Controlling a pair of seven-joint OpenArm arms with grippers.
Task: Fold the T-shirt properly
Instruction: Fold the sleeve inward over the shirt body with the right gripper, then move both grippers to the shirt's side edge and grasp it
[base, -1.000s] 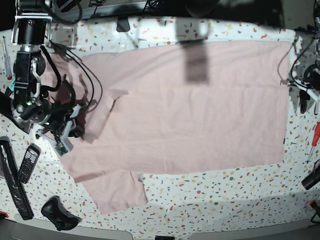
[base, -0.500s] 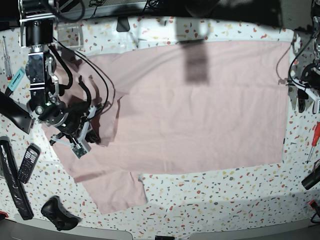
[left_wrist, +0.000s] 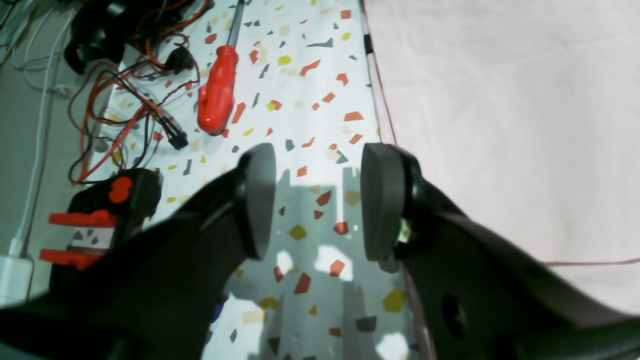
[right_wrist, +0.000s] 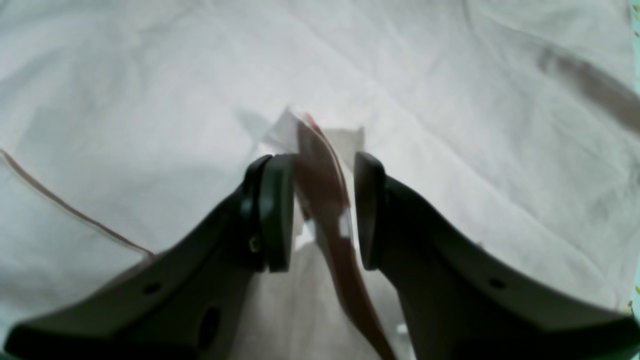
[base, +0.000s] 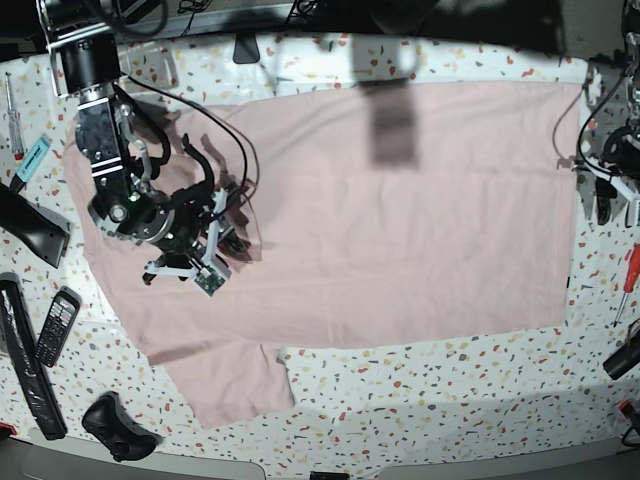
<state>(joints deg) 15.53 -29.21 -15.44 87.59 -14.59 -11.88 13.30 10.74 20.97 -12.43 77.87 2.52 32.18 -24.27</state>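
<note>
Terrazzo-patterned table (base: 420, 385) carrying the T-shirt (base: 400, 220), spread flat across its middle, one sleeve toward the near-left corner. Right gripper (right_wrist: 320, 210): jaws parted around a raised fold, apparently no longer pinching it. Left gripper (left_wrist: 317, 200): jaws apart over bare table at the right edge. Risk: the loose fold may slump unevenly.

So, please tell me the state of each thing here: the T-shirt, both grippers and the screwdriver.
T-shirt: spread flat, plain side up, one sleeve folded inward.
Right gripper: jaws parted, a fold of shirt fabric between them, above the shirt.
Left gripper: open, empty, over bare table beside the shirt edge.
Red screwdriver: lying flat on the table.
</note>
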